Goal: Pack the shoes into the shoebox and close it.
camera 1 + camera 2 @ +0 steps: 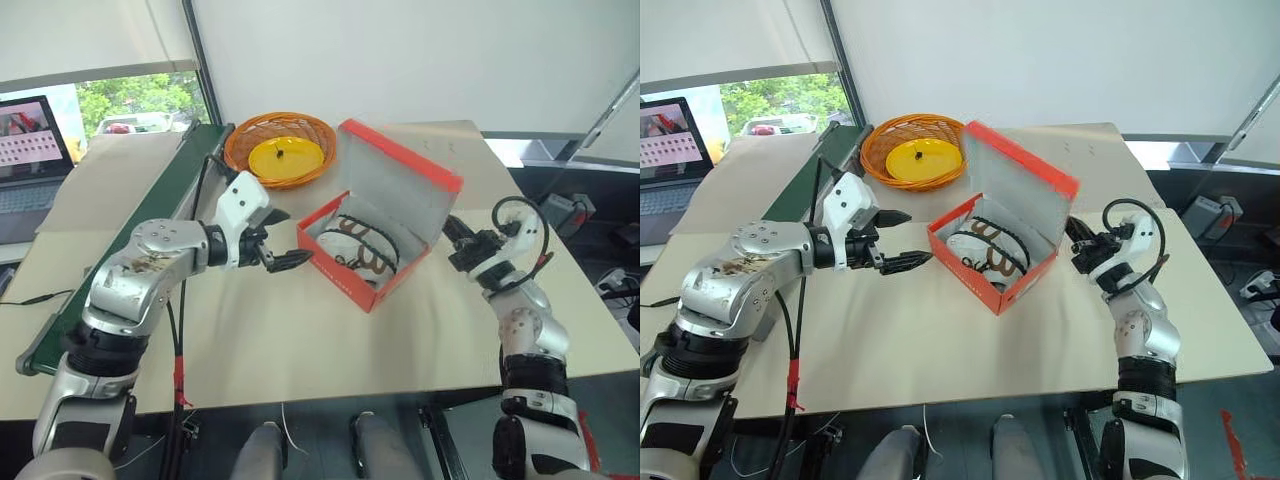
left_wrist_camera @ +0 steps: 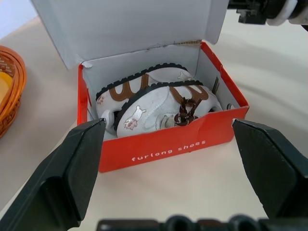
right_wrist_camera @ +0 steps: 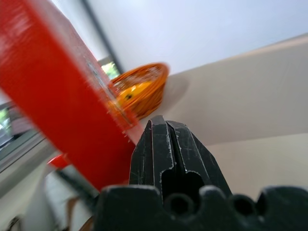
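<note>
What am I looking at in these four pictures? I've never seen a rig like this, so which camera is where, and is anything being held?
This is a two-armed humanoid robot at a table. The two wide pictures come from cameras on its head, looking down over its arms. The other two come from cameras on each wrist, looking along that arm's two black fingers.

On the table stands a red-orange shoebox with its lid up; both shoes already lie inside. Behind it is an orange wicker basket with a yellow disc in it, and a laptop sits at the far left.

The left gripper is open, facing the box's front and holding nothing. The right gripper is shut and empty, right behind the raised lid, probably about to push it closed.
</note>
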Available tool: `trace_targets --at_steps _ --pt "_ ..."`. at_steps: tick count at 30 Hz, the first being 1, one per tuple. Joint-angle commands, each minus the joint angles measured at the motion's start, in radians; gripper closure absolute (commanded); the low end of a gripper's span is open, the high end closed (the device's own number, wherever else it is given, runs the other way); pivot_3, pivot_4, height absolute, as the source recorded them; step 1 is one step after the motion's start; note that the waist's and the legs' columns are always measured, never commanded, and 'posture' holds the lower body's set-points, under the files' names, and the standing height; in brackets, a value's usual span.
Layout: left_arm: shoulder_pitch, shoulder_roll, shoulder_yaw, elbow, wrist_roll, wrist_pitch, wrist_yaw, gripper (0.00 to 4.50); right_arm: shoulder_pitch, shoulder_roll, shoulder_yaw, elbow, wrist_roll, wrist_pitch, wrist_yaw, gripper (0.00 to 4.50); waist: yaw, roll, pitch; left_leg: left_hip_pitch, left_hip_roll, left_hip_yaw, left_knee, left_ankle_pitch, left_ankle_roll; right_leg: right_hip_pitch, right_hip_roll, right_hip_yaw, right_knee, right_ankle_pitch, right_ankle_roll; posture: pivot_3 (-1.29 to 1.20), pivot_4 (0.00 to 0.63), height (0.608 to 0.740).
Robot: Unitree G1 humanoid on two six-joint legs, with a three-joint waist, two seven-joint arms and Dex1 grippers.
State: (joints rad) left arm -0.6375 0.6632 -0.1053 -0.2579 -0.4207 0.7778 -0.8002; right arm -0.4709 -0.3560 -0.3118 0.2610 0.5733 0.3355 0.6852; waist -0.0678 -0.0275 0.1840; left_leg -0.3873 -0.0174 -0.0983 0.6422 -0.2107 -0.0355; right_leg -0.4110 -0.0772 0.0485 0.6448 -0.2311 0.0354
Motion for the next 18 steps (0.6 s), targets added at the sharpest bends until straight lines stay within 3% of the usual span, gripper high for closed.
trace_targets --at_steps 1,9,18 --pt "-0.021 -0.002 0.008 -0.009 0.012 -0.026 0.001 0.00 0.009 -0.048 0.083 -0.100 -0.014 0.075 0.053 4.40 0.001 0.000 0.000 0.000 0.000 0.000 0.000 0.000 0.000 0.000 0.000 0.000 0.000 0.000 0.000 0.00 0.150 0.740" --pt "-0.010 -0.019 0.015 -0.019 0.017 -0.023 0.012 0.00 -0.088 -0.134 0.239 -0.047 -0.158 0.130 0.066 4.40 0.001 0.000 0.000 -0.001 0.000 0.000 0.000 0.000 0.000 0.000 0.000 0.000 -0.001 0.000 0.000 0.00 0.150 0.740" --pt "0.001 -0.052 0.014 -0.020 0.026 -0.030 0.030 0.00 -0.454 -0.054 0.434 0.260 -0.329 0.126 0.144 4.40 -0.001 0.000 0.000 -0.001 0.000 0.000 0.000 0.000 0.000 -0.002 0.000 0.000 0.000 0.000 0.000 0.00 0.150 0.740"
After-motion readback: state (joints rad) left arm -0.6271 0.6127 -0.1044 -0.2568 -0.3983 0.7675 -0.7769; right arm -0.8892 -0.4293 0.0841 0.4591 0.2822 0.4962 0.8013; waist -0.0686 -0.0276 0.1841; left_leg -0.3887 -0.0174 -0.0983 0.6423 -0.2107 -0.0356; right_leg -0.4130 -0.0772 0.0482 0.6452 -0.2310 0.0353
